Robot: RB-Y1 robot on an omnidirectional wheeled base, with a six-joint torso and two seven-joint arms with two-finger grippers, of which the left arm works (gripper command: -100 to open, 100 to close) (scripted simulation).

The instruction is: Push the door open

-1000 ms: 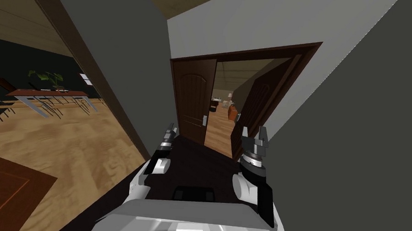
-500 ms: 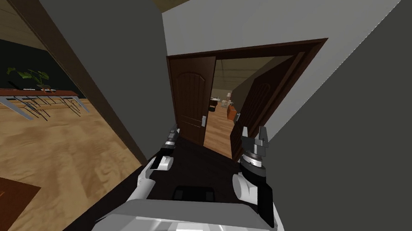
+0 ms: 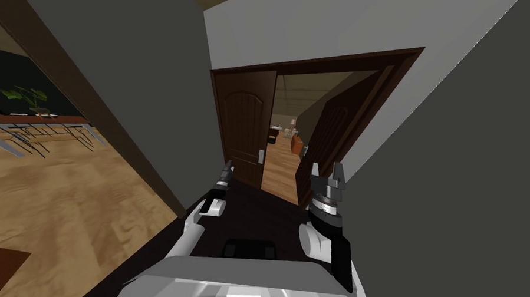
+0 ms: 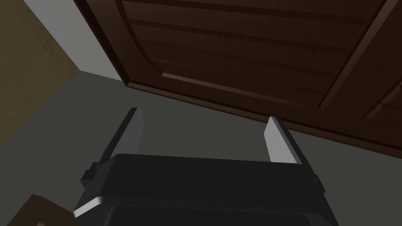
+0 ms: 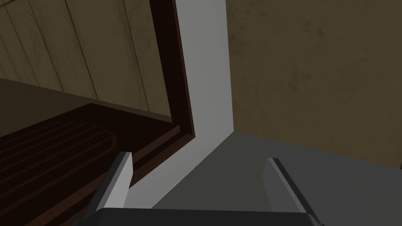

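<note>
The task seems to be partly done, in my judgement. The dark brown panelled double door (image 3: 286,128) stands straight ahead of both jaws, at the end of a narrow passage between grey walls (image 3: 147,57). Its right leaf (image 3: 330,137), beyond the right jaws, is already swung away into the room behind, and a gap with a light wooden floor (image 3: 280,168) shows between the two leaves. The left leaf (image 3: 248,125), beyond the left jaws, sits flat in its dark frame (image 3: 324,57), so it probably remains to be pushed. This leaf has an arched upper panel and a small pale handle plate (image 3: 261,155) on its free edge, next to the gap. In the left wrist view the same dark panels (image 4: 255,51) lie ahead of the left jaws, near them but apparently not touching. Both the left jaws and the right jaws are released, spread wide and holding nothing. I think the approach and the contact are not yet finished.
</note>
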